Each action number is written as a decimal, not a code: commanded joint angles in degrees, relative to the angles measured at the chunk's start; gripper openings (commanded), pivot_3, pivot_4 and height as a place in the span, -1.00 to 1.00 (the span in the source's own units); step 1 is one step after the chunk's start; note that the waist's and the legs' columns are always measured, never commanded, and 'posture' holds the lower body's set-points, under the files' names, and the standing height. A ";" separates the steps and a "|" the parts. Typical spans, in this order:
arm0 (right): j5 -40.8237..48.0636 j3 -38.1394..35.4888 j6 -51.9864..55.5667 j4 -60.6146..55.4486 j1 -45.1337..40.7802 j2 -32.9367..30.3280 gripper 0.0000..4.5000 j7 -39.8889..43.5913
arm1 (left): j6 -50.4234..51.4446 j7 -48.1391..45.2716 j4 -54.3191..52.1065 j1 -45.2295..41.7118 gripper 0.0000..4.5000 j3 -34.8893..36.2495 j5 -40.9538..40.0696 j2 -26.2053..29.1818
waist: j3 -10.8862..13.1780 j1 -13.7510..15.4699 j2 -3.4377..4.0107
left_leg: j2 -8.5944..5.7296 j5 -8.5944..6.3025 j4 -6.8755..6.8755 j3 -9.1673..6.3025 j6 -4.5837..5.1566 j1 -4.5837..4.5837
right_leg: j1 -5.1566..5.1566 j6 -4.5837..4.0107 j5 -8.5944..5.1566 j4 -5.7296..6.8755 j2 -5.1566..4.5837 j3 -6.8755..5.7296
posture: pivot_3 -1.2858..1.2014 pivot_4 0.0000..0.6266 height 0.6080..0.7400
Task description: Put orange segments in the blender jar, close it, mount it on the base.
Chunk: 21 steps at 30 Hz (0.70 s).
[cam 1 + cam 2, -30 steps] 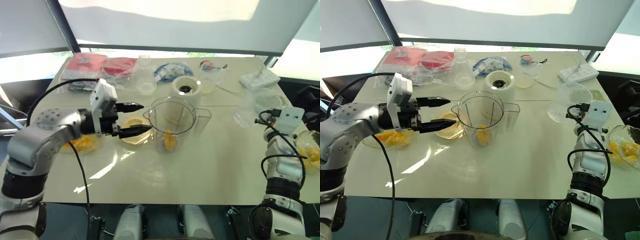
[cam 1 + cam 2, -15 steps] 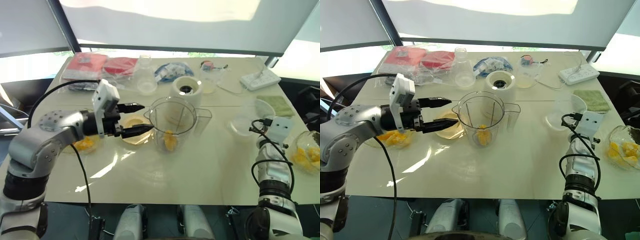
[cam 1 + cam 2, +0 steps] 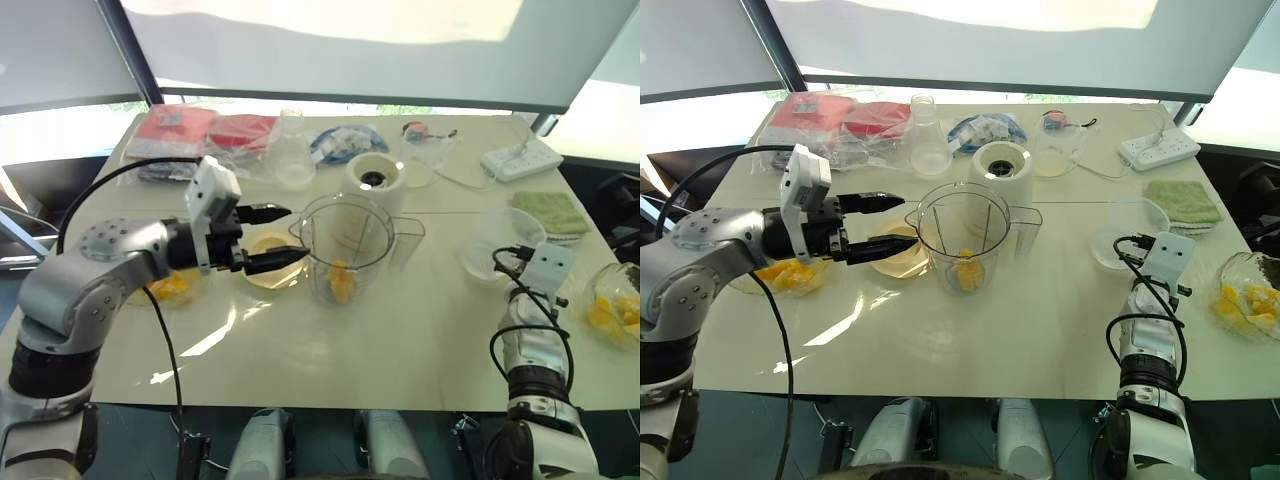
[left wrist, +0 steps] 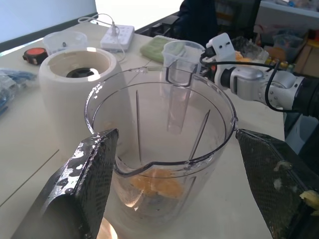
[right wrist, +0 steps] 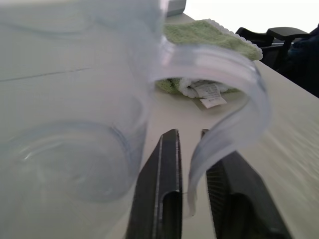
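While a shallow bowl of orange segments point(image 3: 165, 289) sits half hidden behind the left arm, the left gripper point(image 3: 270, 238) hovers level, fingers spread wide, just left of the blender jar point(image 3: 345, 245). Beyond it stands the base point(image 3: 375, 178). At far right, the right gripper point(image 5: 192, 186), slightly parted, straddles a clear cup's handle point(image 5: 234, 119).

No readable text, small white tag point(image 5: 208, 95) on green cloth point(image 5: 209, 37), its print too blurred to read
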 commanded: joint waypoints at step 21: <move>-3.35 5.21 6.89 -27.50 12.46 1.79 0.99 -0.67 | -2.97 -2.01 2.19 -0.92 0.75 -0.40 2.85 -0.74 | -0.03 -1.35 -0.05 | 0.03 0.01 -0.02 -0.05 -0.01 0.09 | 0.07 -0.01 -0.01 0.01 0.04 0.03 | 0.03 -0.52 1.00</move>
